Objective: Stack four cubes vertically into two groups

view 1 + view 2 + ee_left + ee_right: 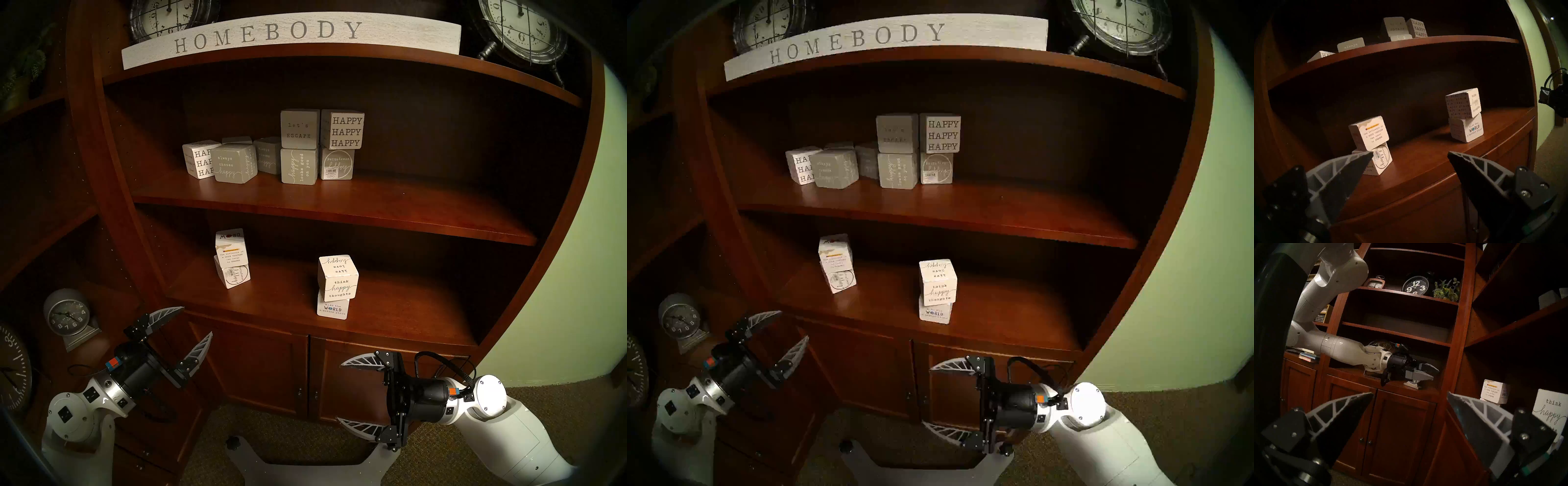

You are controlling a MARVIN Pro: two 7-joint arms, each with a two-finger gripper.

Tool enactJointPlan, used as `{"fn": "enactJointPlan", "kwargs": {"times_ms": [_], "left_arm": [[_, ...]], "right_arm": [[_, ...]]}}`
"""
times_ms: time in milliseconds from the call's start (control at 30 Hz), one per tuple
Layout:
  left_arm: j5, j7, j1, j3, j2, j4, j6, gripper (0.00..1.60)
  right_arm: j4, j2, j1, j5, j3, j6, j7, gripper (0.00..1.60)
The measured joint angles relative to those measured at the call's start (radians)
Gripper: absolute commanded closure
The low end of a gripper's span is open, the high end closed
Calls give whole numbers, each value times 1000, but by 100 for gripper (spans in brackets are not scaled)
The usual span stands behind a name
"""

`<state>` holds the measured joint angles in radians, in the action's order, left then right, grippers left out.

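Four white cubes stand in two stacks on the lower shelf (390,305). On the left, the "GROW" cube (231,249) rests skewed on the circled "happy" cube (234,275). On the right, the "think happy thoughts" cube (338,279) sits on the "make the WORLD" cube (333,308). My left gripper (196,322) hangs open and empty below and left of the left stack. My right gripper (341,392) is open and empty in front of the cabinet doors, below the right stack. The left wrist view shows both stacks (1371,134) (1463,104).
The upper shelf (339,200) carries several grey and white "HAPPY" blocks (343,130), some stacked. A "HOMEBODY" sign (271,35) and clocks sit on top. A small grey clock (66,315) stands by my left arm. Cabinet doors (264,370) close the base.
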<state>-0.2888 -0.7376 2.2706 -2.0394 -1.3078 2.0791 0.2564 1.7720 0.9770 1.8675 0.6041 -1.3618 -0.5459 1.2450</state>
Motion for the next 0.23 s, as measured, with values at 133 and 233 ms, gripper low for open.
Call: {"fn": "enactJointPlan", "kwargs": {"times_ms": [133,233], "left_arm": [[-1,-6,0,-2,-4,-1,3,0],[-1,-8,0,-3,-6,-1,3,0]], "right_arm": [[0,1,0,0,-1,1,1,0],[0,1,1,0,-1,1,1,0]]}}
